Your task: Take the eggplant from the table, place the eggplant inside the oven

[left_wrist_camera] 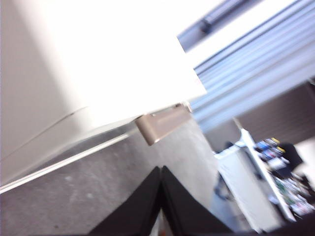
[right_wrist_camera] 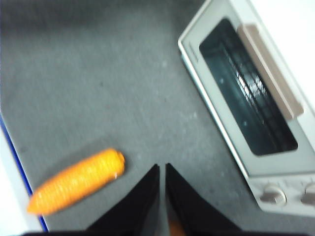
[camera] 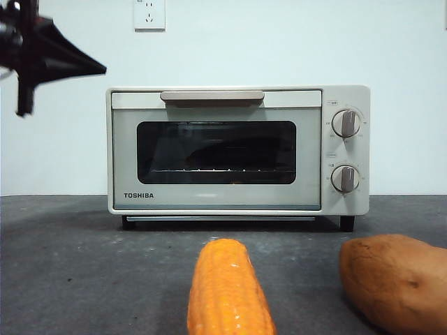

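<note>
Front view: oven (camera: pixel 237 150) door shut, dark eggplant-like shape (camera: pixel 216 155) faintly visible behind glass; corn (camera: pixel 229 289) at 6 o'clock on table (camera: pixel 70 265). Left gripper (left_wrist_camera: pixel 161 169) and right gripper (right_wrist_camera: pixel 162 167) closed, empty. Judgement: placement done; next, arms retreat.

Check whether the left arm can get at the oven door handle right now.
Probably yes: the left gripper hangs near the handle of the oven, nothing between them, though its shut jaws must open first.

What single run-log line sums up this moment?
oven door shut | eggplant not visible on table | corn cob, sweet potato in front | left gripper shut near handle | right gripper shut, empty
</note>
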`<act>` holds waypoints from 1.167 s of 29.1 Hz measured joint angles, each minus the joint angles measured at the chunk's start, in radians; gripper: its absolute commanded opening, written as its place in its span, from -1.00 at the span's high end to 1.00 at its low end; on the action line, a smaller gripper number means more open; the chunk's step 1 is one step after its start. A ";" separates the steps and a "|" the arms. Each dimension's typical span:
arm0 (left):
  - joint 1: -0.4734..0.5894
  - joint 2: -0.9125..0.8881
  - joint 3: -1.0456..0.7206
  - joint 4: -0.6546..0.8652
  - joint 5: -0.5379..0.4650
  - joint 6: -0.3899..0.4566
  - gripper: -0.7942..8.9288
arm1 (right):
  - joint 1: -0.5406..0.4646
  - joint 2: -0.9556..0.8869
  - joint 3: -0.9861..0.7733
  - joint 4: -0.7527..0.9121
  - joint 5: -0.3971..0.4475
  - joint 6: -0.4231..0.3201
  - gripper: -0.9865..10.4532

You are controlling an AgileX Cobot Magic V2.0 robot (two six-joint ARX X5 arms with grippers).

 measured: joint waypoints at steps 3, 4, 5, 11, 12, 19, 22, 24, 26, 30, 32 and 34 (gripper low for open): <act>-0.018 -0.120 0.000 -0.114 -0.154 0.044 0.82 | -0.045 0.000 0.000 -0.060 -0.002 -0.007 0.82; -0.029 -0.169 0.000 -0.163 -0.221 0.072 0.82 | -0.071 0.000 -0.001 -0.077 -0.002 -0.008 0.82; -0.043 -0.217 0.000 -0.216 -0.290 0.106 0.82 | -0.098 0.000 -0.005 -0.085 -0.001 -0.010 0.82; -0.139 -0.451 -0.004 -0.484 -0.687 0.318 0.82 | -0.288 -0.020 -0.128 -0.035 -0.003 0.001 0.82; -0.154 -0.487 -0.017 -0.490 -0.748 0.338 0.82 | -0.333 -0.037 -0.168 0.002 -0.008 0.010 0.82; -0.219 -0.700 -0.214 -0.409 -0.907 0.350 0.82 | -0.593 -0.266 -0.482 0.373 -0.082 0.132 0.82; -0.239 -0.777 -0.329 -0.364 -0.972 0.322 0.82 | -0.631 -0.348 -0.619 0.533 -0.095 0.174 0.82; -0.248 -0.824 -0.406 -0.328 -1.020 0.300 0.82 | -0.641 -0.400 -0.700 0.624 -0.095 0.188 0.82; -0.254 -0.868 -0.482 -0.282 -1.077 0.278 0.82 | -0.643 -0.450 -0.774 0.718 -0.094 0.196 0.82; -0.263 -0.925 -0.596 -0.223 -1.158 0.204 0.82 | -0.642 -0.495 -0.880 0.858 -0.096 0.203 0.82; -0.264 -0.927 -0.602 -0.249 -1.158 0.137 0.82 | -0.642 -0.493 -0.890 0.851 -0.096 0.203 0.82; -0.264 -0.924 -0.602 -0.253 -1.158 0.061 0.82 | -0.642 -0.495 -0.891 0.868 -0.096 0.204 0.82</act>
